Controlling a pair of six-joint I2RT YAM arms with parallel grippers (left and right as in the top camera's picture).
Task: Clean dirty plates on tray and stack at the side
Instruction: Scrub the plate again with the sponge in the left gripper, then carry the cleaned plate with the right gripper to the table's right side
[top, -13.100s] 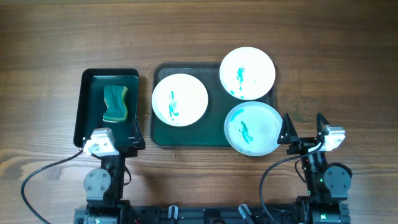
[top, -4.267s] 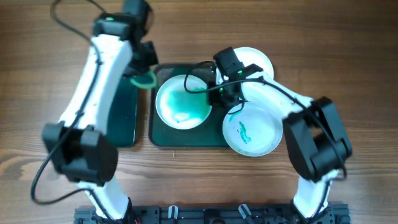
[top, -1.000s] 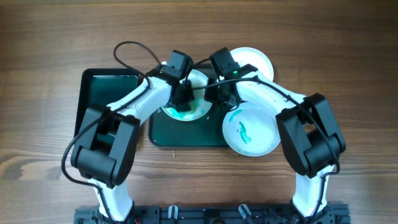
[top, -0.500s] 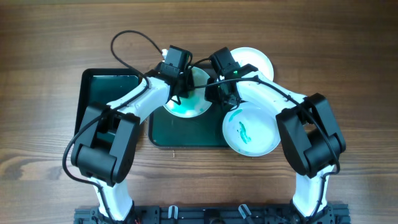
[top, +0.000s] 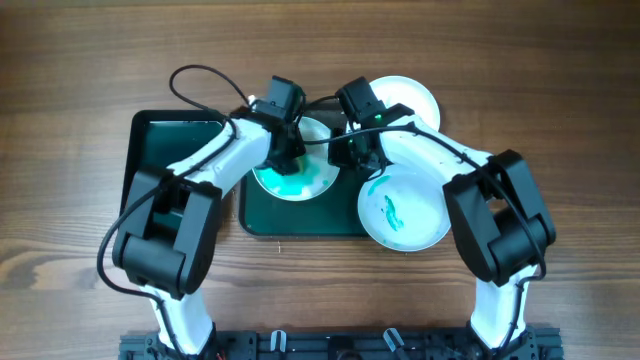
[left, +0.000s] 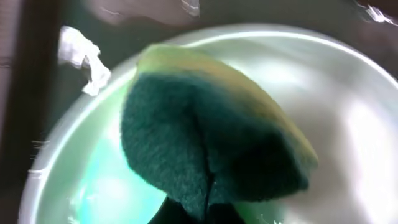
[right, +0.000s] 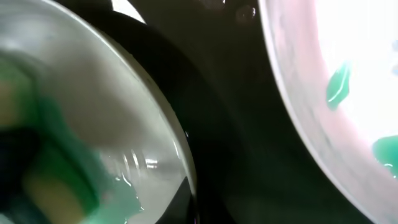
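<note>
Left of the tray (top: 300, 215), the black tray (top: 150, 150) lies with nothing in it. The left claw (top: 285, 150) is over the tray's left half, closed narrow on the sponge (left: 211, 143). It holds the dark green scouring face up and the yellow face down on the plate being wiped (top: 315, 182). That plate sits on the tray's left half, and a wet teal wash is smeared across its floor, so I judge the first wipe to be under way, not finished. The right claw (top: 358, 152) is at this plate's right rim, near the tray's middle. The rim runs in towards its fingers in the right wrist view, but I cannot tell whether it is clamped there or only beside it. At the tray's far right corner the rear plate (top: 410, 95) hangs over the edge; its visible part looks white and the rest is under the right arm. At the near right corner the near plate (top: 410, 215) carries clear teal streaks. No plate is stacked on the tabletop (top: 560, 120) beside the tray, so nearly all the task remains.
</note>
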